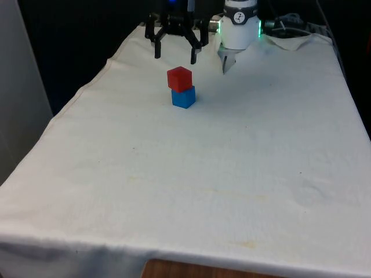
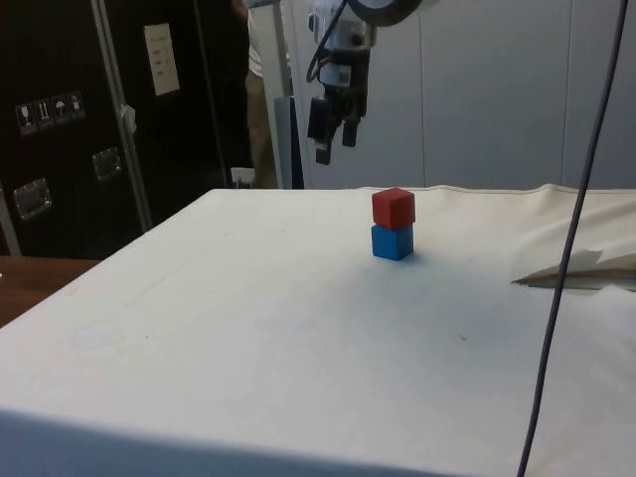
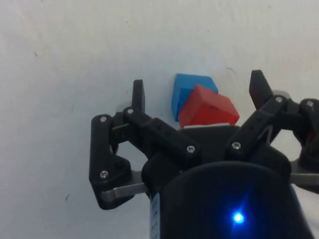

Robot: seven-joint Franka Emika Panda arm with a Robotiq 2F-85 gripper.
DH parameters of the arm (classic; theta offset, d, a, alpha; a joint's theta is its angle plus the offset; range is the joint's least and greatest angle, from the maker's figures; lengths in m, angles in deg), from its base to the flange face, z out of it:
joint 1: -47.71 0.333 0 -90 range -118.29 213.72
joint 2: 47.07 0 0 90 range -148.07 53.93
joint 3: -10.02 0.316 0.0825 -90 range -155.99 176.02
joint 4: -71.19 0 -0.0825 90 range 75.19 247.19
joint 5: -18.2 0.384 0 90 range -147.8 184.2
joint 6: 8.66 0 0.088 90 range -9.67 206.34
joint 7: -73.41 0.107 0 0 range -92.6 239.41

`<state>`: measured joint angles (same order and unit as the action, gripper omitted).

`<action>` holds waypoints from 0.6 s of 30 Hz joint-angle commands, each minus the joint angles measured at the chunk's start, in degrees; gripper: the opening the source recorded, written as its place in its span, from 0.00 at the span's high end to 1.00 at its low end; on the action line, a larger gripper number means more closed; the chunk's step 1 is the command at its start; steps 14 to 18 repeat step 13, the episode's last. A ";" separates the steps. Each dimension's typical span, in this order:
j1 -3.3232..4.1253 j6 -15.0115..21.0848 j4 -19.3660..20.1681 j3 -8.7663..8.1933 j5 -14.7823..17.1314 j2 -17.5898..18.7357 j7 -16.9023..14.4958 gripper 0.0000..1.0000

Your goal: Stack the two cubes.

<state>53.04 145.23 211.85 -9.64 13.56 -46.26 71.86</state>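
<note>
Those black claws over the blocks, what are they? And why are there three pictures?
The claws are a robot arm's gripper, its hand with two fingers. They are open and hold nothing. On the white tablecloth a red block sits on top of a blue block, so the stack is made. Three cameras took one moment: one across the table, one from the side, where the gripper hangs above the blocks, and one on the wrist looking down at the red block.
</note>
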 commanded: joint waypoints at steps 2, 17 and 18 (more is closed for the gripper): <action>0.17 -0.92 -0.29 0.29 -0.34 -0.46 -0.06 0.00; 0.06 -1.83 -1.09 1.89 -0.06 -1.49 -1.09 0.00; 0.06 -1.83 -1.09 1.89 -0.06 -1.49 -1.09 0.00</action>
